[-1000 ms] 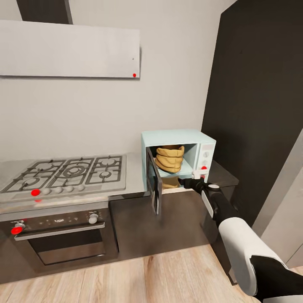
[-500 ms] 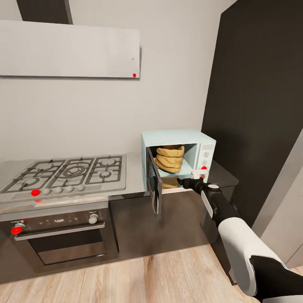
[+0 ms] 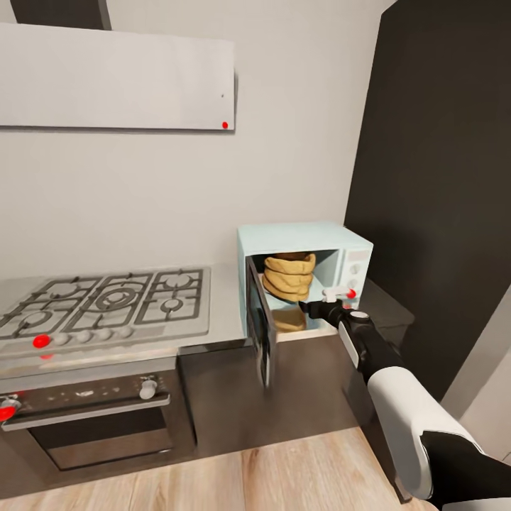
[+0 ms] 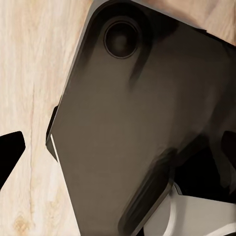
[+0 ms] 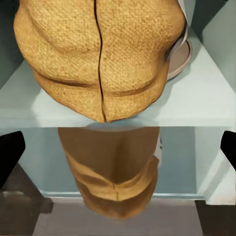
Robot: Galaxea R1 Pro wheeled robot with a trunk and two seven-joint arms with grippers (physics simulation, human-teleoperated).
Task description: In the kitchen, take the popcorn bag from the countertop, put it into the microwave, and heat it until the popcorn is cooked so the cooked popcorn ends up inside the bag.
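The pale mint-blue microwave (image 3: 305, 241) stands on the grey countertop (image 3: 226, 301) with its dark door (image 3: 261, 333) swung open toward me. Inside it sits the crumpled golden-tan popcorn bag (image 3: 289, 275), upright on the floor of the cavity. The right wrist view shows the popcorn bag (image 5: 101, 54) close up, mirrored in the glossy surface below it. My right gripper (image 3: 312, 309) hovers just outside the microwave's opening, a little below the bag. It is open, its black fingertips (image 5: 10, 157) spread wide apart with nothing held. My left gripper (image 4: 118, 147) hangs open over my own dark base.
A steel gas hob (image 3: 106, 305) lies left of the microwave, above a black built-in oven (image 3: 92, 419). A tall dark cabinet (image 3: 440, 177) rises right of the microwave. The open door juts out over the cabinet fronts. Light wood floor (image 3: 298, 475) lies below.
The whole head view has shifted, so the camera moved. The right gripper stays in front of the open microwave and the bag has not moved.
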